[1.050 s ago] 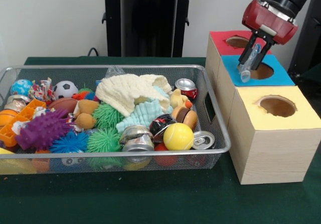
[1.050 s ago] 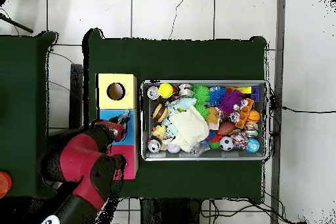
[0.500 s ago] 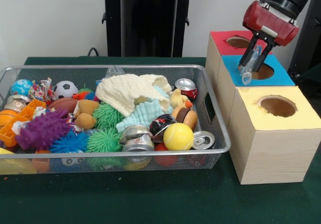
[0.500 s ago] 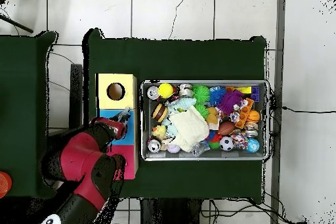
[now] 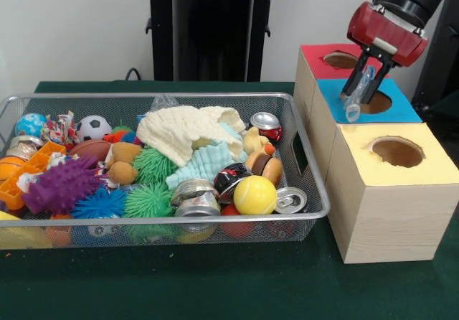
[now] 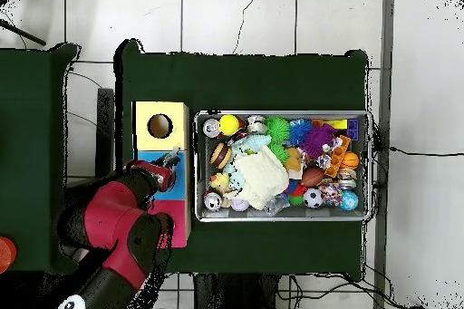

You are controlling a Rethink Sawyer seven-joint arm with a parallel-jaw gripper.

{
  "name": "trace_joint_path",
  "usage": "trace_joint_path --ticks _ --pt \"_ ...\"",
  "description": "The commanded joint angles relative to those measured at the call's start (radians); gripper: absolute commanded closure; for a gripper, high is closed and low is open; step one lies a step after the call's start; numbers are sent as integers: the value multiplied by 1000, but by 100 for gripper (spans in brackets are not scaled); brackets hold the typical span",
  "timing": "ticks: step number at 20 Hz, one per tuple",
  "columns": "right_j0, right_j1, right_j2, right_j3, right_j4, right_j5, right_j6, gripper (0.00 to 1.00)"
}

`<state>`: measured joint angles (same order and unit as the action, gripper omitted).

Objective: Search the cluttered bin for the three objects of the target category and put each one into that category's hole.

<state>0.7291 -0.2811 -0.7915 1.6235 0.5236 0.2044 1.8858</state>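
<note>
Holding clear plastic bottle (image 5: 353, 99) clamped in end effector (image 5: 356, 97), long axis tilted, bottom hanging just above near-left rim of round hole (image 5: 374, 102) in blue-topped cardboard box (image 5: 401, 110); hole lying slightly right and below.

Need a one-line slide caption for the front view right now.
Sawyer's claw hovers over the blue box's hole beside a wire bin crammed with toys and cans.

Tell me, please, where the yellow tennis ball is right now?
Front view: the yellow tennis ball lies in the wire basket near its right front corner, beside a can.
</note>
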Motion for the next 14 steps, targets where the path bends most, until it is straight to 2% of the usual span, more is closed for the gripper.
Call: trace_joint_path --ticks 1,2,8,14 --pt "-19 90 148 24 49 -57 281 100" --pt "-21 89 148 21 46 -38 274 0" --pt "-18 103 134 7 48 -22 273 0" --pt "-18 109 137 12 51 -47 274 0"
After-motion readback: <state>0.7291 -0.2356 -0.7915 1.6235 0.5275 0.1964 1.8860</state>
